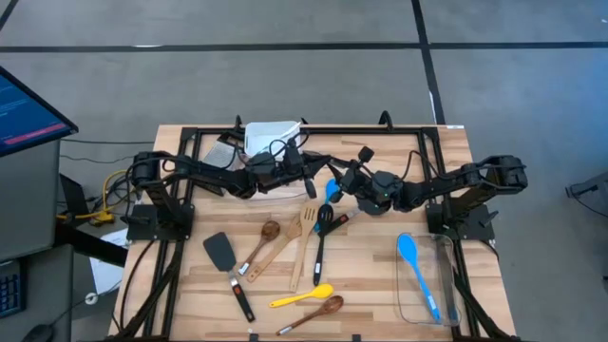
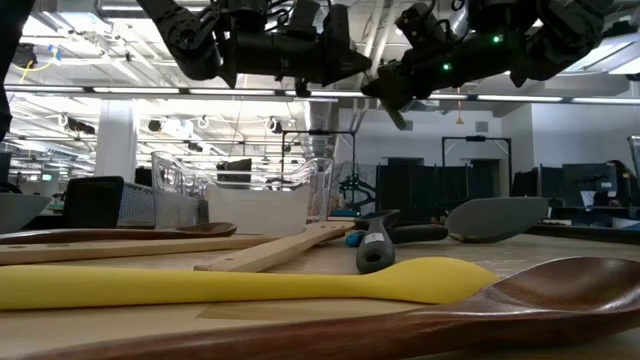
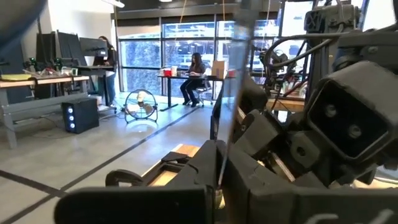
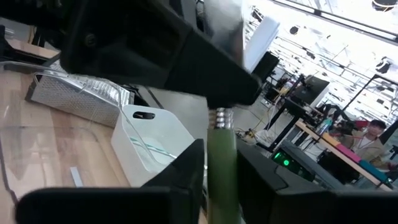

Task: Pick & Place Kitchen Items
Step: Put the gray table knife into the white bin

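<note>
Looking down from above, the left claw point(image 1: 306, 179) and right claw point(image 1: 347, 180) met nose to nose above the middle of the counter point(image 1: 380, 285). The loose utensils lay below and nearer the front edge than both, among them a black spatula point(image 1: 220, 252) and a yellow spoon point(image 1: 302, 296). A blue spoon point(image 1: 418, 271) lay in the clear tub point(image 1: 446, 309) off to the right claw's side.

From counter height, both claws hung high, well clear of everything below.

Past the left wrist, the left claw point(image 3: 219, 155) was together, pinched on the thin upright blade end of a green-handled utensil point(image 3: 232, 93).

Past the right wrist, the green handle point(image 4: 222, 180) sat within the right claw point(image 4: 217, 152); whether that claw gripped it or only bracketed it I could not tell. The utensil's long axis ran straight from one claw to the other, so a handover probably hinged on the right claw backing off along that axis. A white tub point(image 4: 155, 134) lay near, beyond the left claw.
</note>
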